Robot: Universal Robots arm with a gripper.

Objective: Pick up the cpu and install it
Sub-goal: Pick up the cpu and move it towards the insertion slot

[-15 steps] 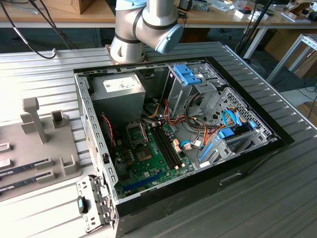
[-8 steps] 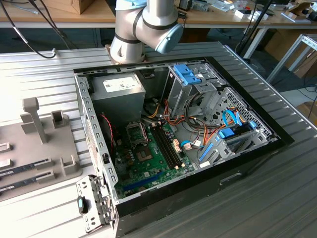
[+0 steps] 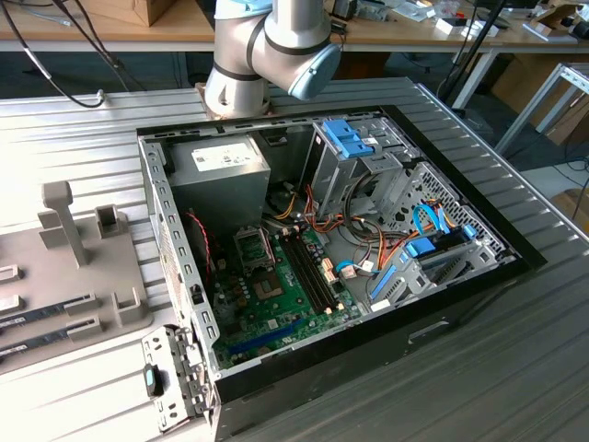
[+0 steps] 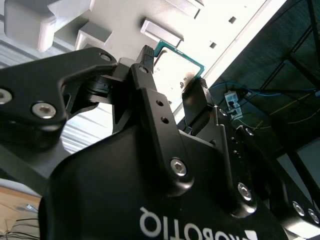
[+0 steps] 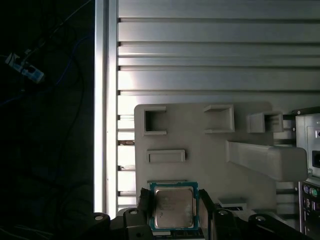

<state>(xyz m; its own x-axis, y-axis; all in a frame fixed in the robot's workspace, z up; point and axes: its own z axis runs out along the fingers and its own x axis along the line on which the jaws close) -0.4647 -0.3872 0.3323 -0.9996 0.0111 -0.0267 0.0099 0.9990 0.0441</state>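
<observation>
The cpu [image 5: 173, 207], a small square chip with a silver-grey top and green edge, sits between my two black fingers in both wrist views. My gripper [image 5: 175, 200] is shut on the cpu [image 4: 172, 70], one finger on each opposite side [image 4: 173, 69]. It hangs well above the grey holder tray [image 5: 200, 150], near one edge of the tray. In the exterior view the tray [image 3: 55, 267] lies to the left of the open computer case [image 3: 152, 198], whose dark socket frame [image 3: 253, 246] sits on the green motherboard. My arm's base joints [image 3: 267, 46] rise behind the case.
A grey power-supply box [image 3: 221, 175] fills the case's back corner, with drive cages and cables [image 3: 396, 184] on the exterior view's right. Memory sticks [image 3: 46, 318] lie in the tray's slots. The ribbed metal table [image 5: 210, 55] ends at an edge beside a dark floor [image 5: 45, 125].
</observation>
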